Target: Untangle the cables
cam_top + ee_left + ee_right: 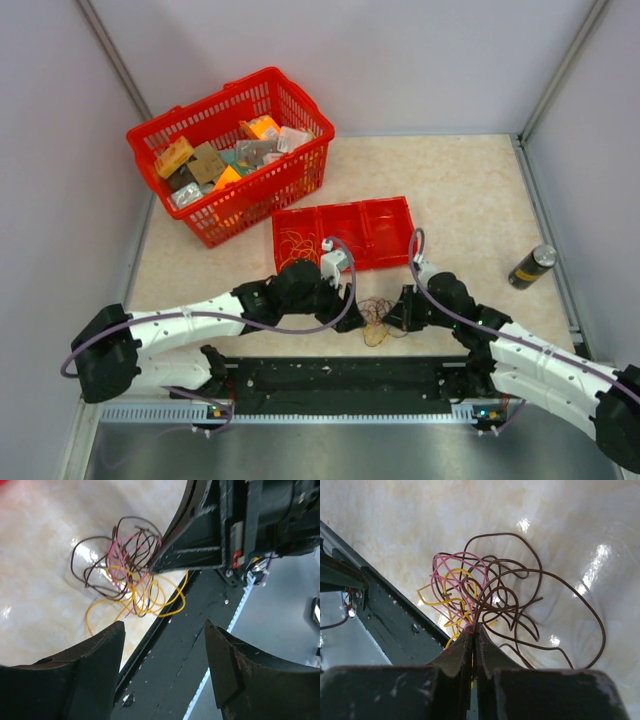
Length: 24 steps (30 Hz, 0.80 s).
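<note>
cables (470, 587): pinched ends vanish for me inside the right gripper (474, 634).
basket (265, 200) contents, far left corner: too small to name.

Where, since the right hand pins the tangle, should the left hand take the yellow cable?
Probably its outer loop nearest the left hand, from that side: there the yellow cable lies clear of brown strands, pink strands and the right hand.
</note>
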Available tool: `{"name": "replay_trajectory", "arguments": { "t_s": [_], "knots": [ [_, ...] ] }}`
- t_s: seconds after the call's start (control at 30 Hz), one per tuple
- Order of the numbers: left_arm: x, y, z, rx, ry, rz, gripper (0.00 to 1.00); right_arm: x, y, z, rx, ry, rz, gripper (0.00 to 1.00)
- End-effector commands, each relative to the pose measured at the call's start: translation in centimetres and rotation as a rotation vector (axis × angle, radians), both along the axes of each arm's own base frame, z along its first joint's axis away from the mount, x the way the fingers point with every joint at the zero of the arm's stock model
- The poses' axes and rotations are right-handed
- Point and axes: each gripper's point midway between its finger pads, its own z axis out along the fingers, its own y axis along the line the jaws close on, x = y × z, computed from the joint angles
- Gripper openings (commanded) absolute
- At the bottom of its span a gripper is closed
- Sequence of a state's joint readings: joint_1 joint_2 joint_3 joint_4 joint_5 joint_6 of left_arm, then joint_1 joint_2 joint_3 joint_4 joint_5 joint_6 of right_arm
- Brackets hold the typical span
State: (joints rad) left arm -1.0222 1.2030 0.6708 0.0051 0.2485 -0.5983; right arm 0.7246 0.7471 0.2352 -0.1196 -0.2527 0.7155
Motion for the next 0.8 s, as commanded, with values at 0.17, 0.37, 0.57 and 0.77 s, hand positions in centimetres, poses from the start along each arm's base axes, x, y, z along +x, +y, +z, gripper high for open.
{"name": "replay_trajectory", "arguments": {
  "t_s": [0.17,0.37,0.57,0.77],
  "knots": [
    [0.4,2.8,-3.6,0.143,-0.079,0.058,0.60,0.3,1.5,3.0,0.093,-0.103,0.063,0.00],
    [1.3,2.1,-4.8,0.226,-0.120,0.011,0.69,-0.1,1.4,2.9,0.108,-0.096,0.064,0.00],
    [1.0,1.2,-5.6,0.245,-0.094,-0.032,0.52,-0.4,1.2,2.8,0.119,-0.081,0.048,0.00],
    [1.4,1.5,-4.5,0.229,-0.126,-0.004,0.10,-0.1,0.6,2.5,0.095,-0.078,0.013,0.00]
  ]
}}
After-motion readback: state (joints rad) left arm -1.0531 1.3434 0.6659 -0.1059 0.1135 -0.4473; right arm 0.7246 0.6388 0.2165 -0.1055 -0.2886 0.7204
